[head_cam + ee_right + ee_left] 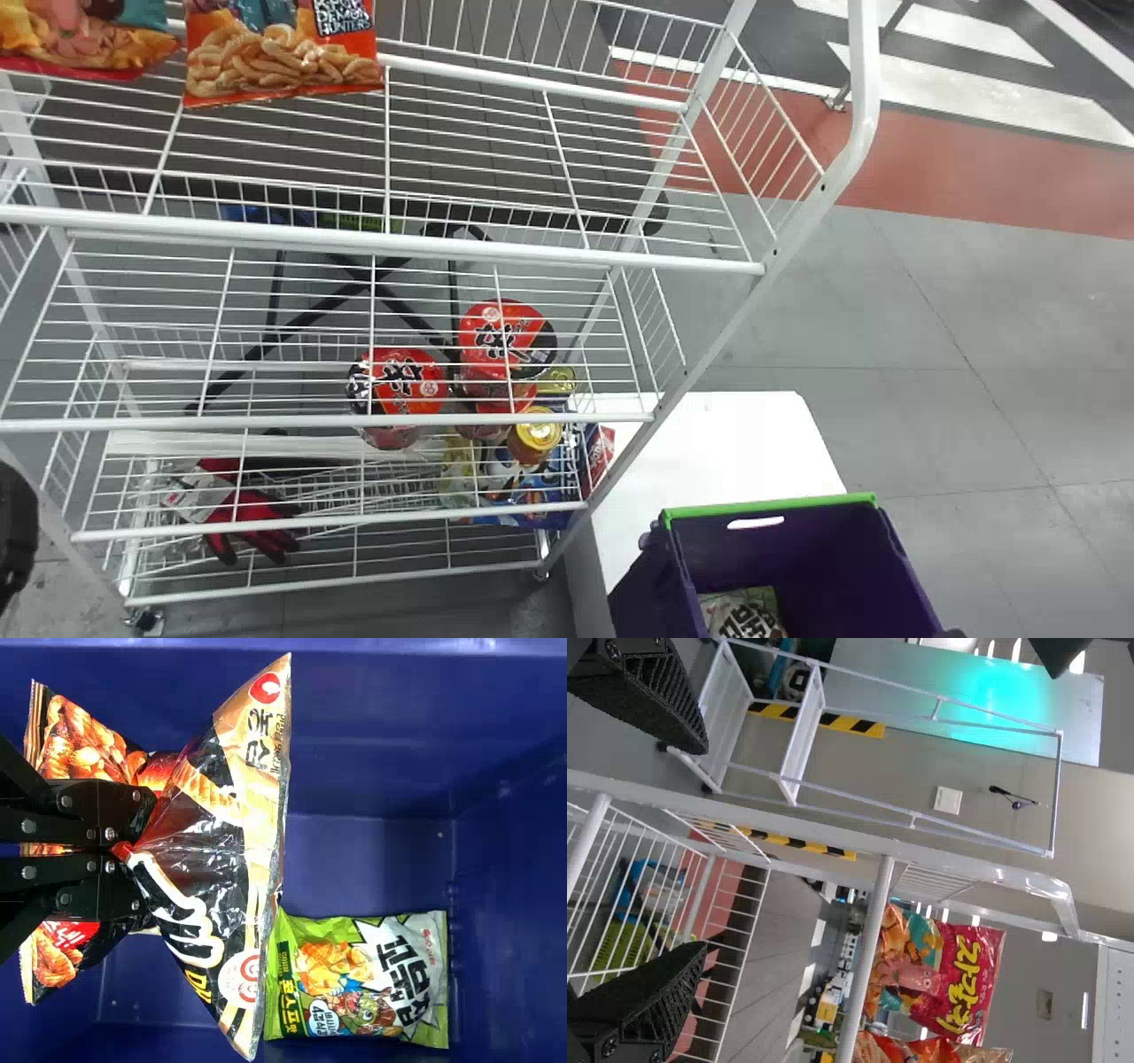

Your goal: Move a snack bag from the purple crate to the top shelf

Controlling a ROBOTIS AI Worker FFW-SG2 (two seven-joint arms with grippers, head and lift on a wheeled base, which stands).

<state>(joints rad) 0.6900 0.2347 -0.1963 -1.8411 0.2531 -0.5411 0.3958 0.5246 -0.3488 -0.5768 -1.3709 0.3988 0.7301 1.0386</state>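
- Rack (pixel 866 71), nearest the head camera, spans seven o'clock round to twelve. On its top shelf (pixel 443 246), between ten and eleven, shelf bags (pixel 283 66) sit towards the back, presumably to leave room in front; the next one likely belongs alongside.
- White tabletop (pixel 726 434), at four to five o'clock, bears the load right beside the rack, which should keep the carry short.
- Purple crate (pixel 771 507), at five o'clock, stands on it, mouth upward, so an arm can dip in from above.
- Right pincer (pixel 133 850), over the crate's inside: clenched on the bag, its fingers nearly together with only gathered foil between them.
- Left pincer (pixel 704 849), at eight o'clock beside the rack: released, fingers spread wide, gripping nothing; this arm waits.
- Dark bag (pixel 213 877), the one to move, is nipped at its waist, which probably balances both flared ends. They could snag a rail; lift well clear.
- Green bag (pixel 354 979) lies flat on the crate's floor.
- Cups (pixel 407 381) cluster low on the rack, about eight o'clock.
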